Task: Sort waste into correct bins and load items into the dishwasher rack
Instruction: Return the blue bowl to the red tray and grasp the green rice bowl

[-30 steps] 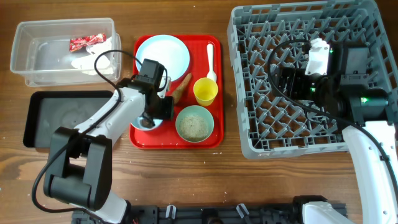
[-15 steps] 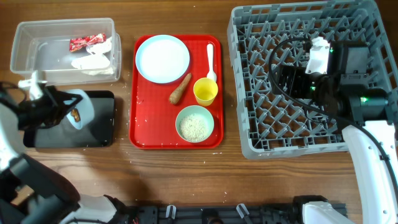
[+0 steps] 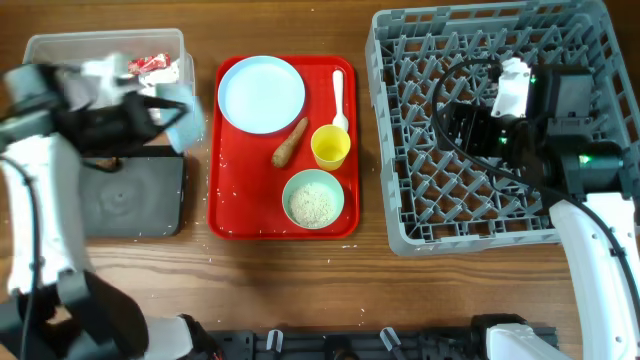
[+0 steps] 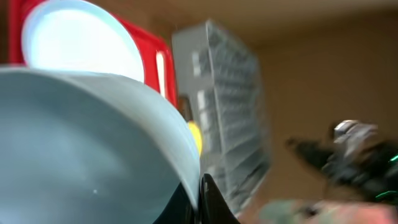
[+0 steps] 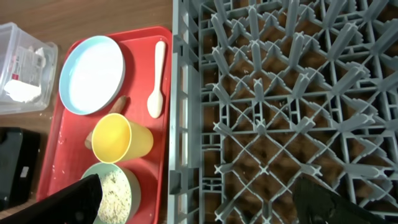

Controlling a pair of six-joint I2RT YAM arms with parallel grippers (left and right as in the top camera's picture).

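A: What does the left tool [image 4: 202, 198] have?

B: It is clamped on the rim of a bowl [image 4: 81, 143], which fills the lower left of its wrist view. From overhead, the arm and the bowl are a blur over the seam between the tub [image 3: 100, 37] and the black tray [image 3: 130, 205], at 9 o'clock from the red tray [image 3: 235, 190].

A: And the right tool [image 5: 196, 186]?

B: Spread wide and holding nothing, above the rack [image 3: 410, 60] at 3 o'clock. Its arm and cable hide some of the pegs.

A: What's on the red tray?

B: The plate [image 3: 261, 94] at 11, the spoon [image 3: 339, 100] at 1, the cup [image 3: 330, 147] at 3 and the rice bowl [image 3: 313, 199] at 5. The stick [image 3: 290, 142] lies between plate and cup. Everything sits on the wooden bench [image 3: 400, 300].

A: Any writing?

B: The wrapper [image 3: 150, 64] at the tub's 1 o'clock corner has white print, too small to read. White paper [image 5: 22, 92] lies beside it.
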